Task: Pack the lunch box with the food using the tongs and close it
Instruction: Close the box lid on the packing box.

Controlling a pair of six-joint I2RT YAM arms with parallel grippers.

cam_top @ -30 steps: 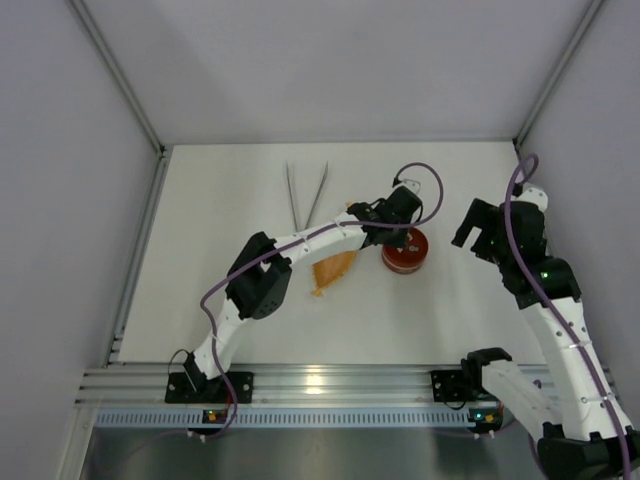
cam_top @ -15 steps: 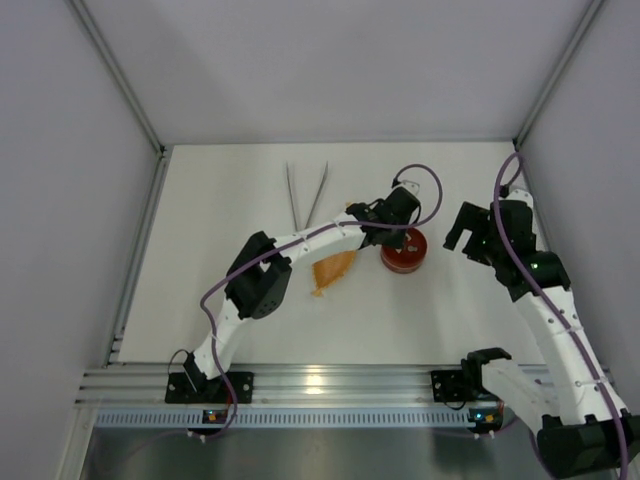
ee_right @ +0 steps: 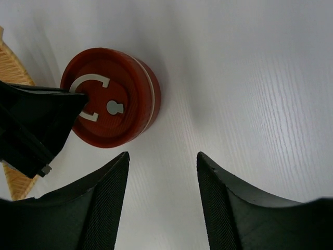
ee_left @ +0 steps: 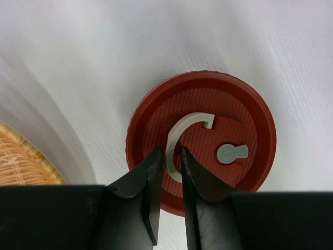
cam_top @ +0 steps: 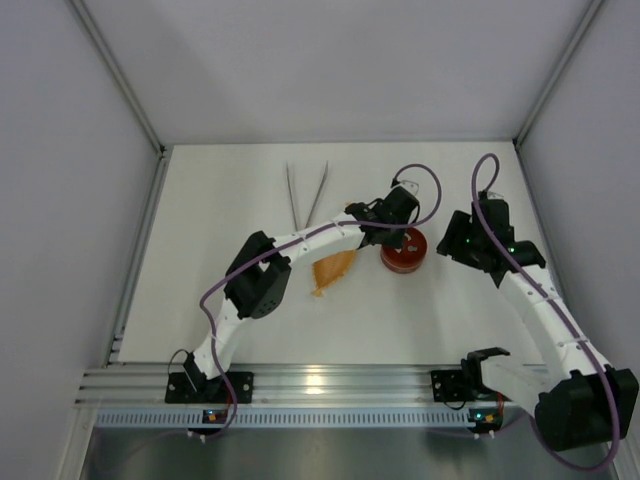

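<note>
Lunch box [cam_top: 404,250] sits on the table [cam_top: 220,200] with its red lid [ee_left: 200,140] on, just right of the tray [cam_top: 335,268]. Left gripper [ee_left: 169,156] has its tips nearly together on either side of the lid's white curl [ee_left: 178,130]; I cannot tell whether they pinch it. Right gripper [ee_right: 162,159] hangs near the box's right side, jaws apart, holding nothing. Tongs [cam_top: 301,222] lie behind the tray, arms spread in a V.
</note>
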